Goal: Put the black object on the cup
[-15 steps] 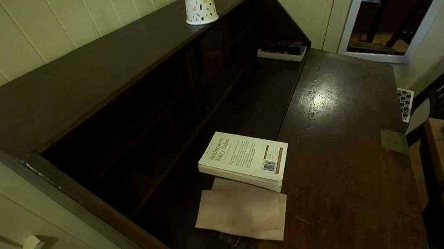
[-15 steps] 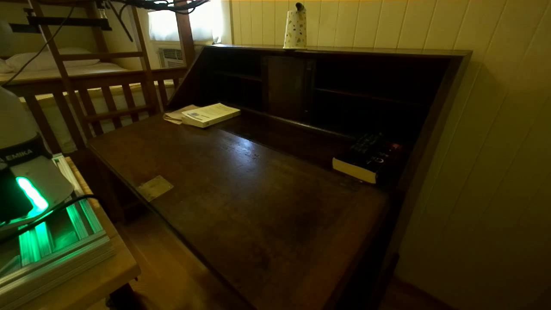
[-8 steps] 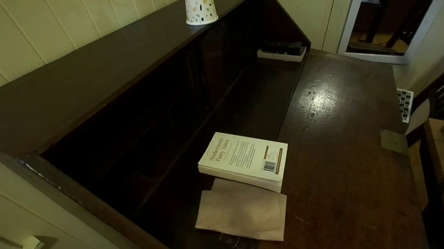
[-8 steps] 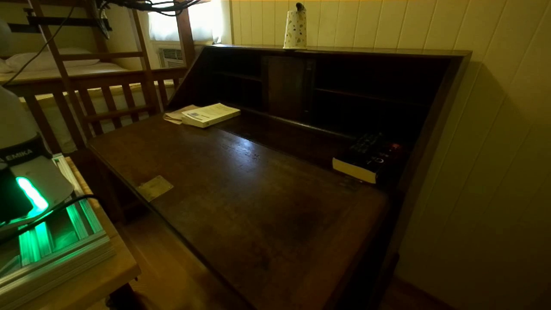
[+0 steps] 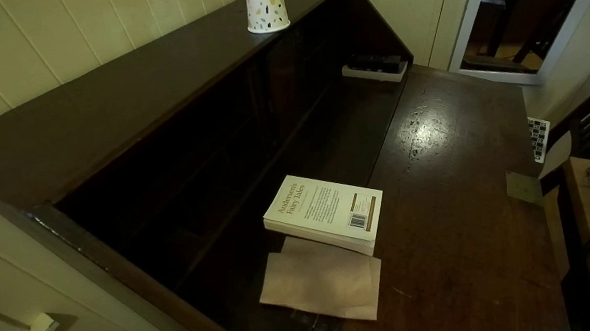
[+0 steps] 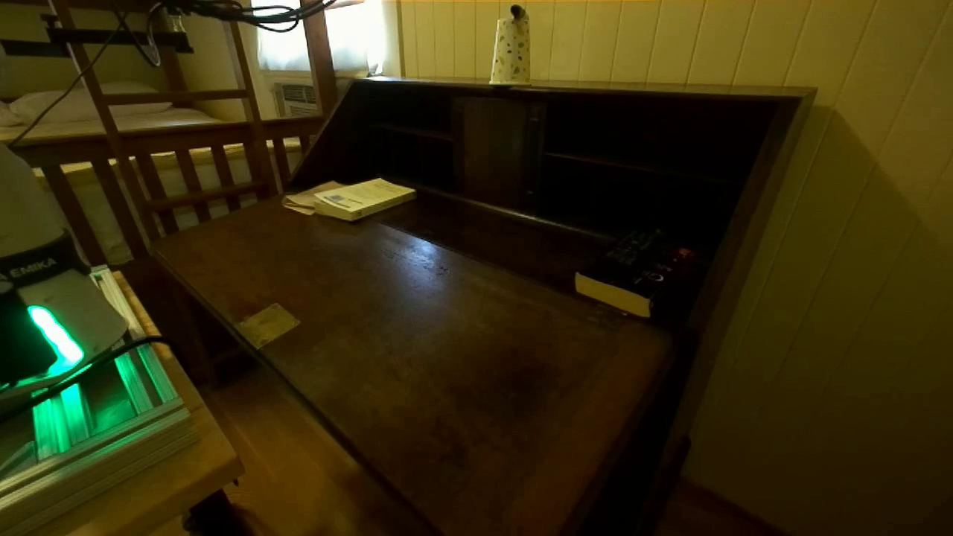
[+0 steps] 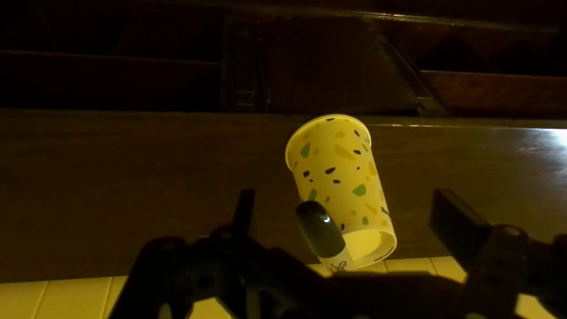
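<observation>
Black object perched on an upturned, fleck-patterned paper cup, seen between widely spread jaws.

Left to right in the wrist view: dark wooden worktop; one jaw, apart from the object; the object, tilted, its glossy end overlapping the cup's side, its pale, marked end at the base, with a dark tip above the cup in an exterior view; the cup, rim down by the worktop's edge; the other jaw. Whether the object lies between the jaws or beyond them, I cannot tell.
</observation>
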`<state>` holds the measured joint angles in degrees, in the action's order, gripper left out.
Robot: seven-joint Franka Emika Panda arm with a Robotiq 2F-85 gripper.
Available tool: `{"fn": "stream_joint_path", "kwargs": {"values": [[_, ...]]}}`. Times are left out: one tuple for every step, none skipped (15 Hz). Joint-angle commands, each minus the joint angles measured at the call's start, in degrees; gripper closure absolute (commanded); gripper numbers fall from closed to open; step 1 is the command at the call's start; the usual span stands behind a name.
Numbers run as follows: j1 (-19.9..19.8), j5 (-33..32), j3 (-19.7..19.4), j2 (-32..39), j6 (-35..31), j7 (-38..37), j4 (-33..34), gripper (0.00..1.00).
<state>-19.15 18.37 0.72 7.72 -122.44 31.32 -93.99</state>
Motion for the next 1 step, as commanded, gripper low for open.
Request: {"fn": "stream_joint_path", "kwargs": {"values": [[2.50,0.47,-2.75,0.01,0.27,0.26,0.03,0.00]]}}
